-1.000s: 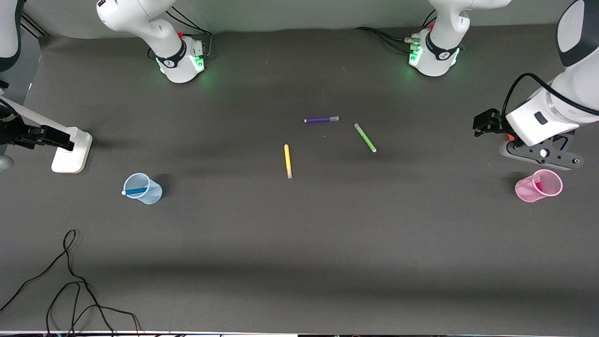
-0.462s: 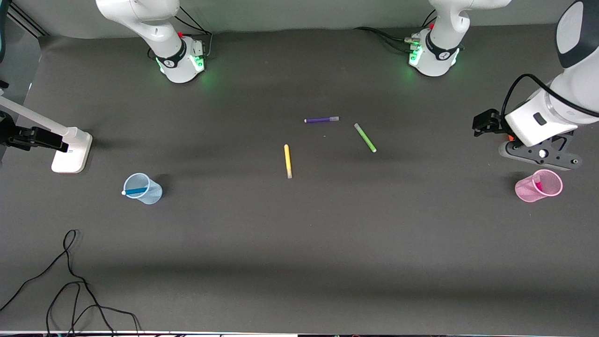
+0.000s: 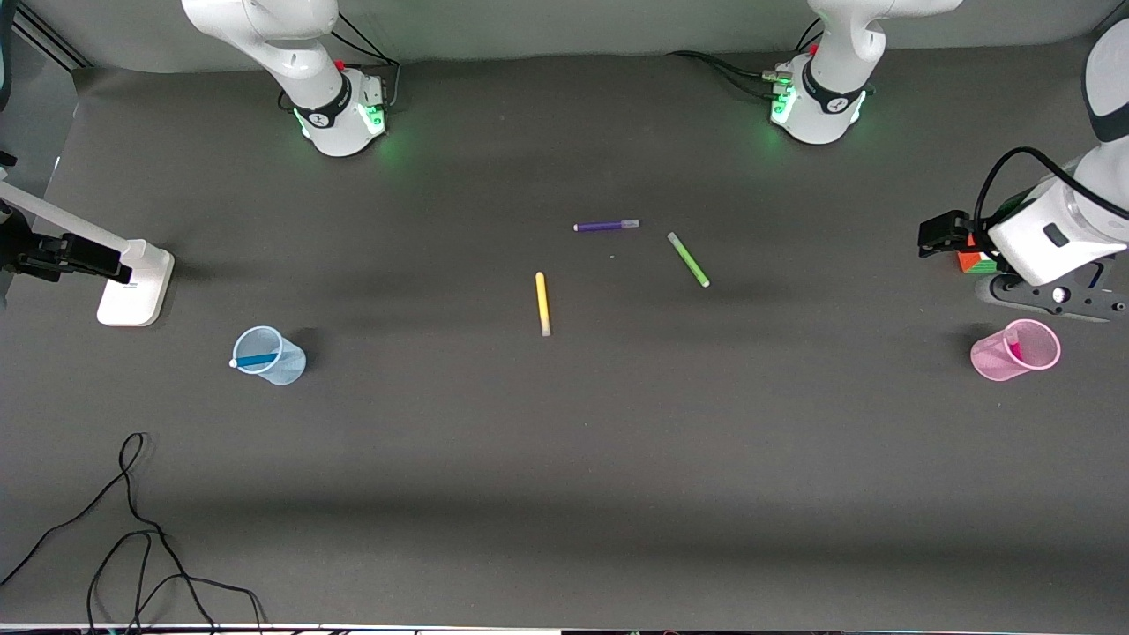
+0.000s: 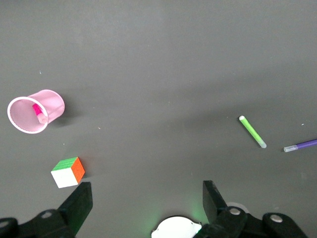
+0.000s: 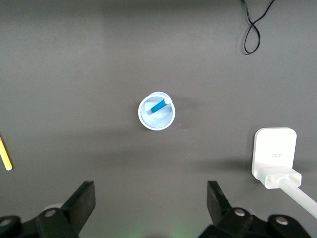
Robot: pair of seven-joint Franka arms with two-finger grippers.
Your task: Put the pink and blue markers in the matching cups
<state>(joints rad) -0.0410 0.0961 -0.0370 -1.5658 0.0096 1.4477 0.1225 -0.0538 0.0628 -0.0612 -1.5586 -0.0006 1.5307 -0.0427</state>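
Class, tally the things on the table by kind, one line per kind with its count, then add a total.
Markers: 5: blue marker, pink marker, yellow marker, green marker, purple marker
Cups: 2: blue cup, pink cup
Puzzle cubes: 1: puzzle cube
White stands: 1: white stand
Total: 9

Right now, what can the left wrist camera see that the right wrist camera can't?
Only the left wrist view shows the pink cup with the pink marker in it, a colourful cube beside it, the green pen and the purple pen.

Only the right wrist view shows the blue cup holding the blue marker, a white stand, a black cable and the yellow pen.

Both show the dark table and their own gripper, open and empty: the left gripper and the right gripper.
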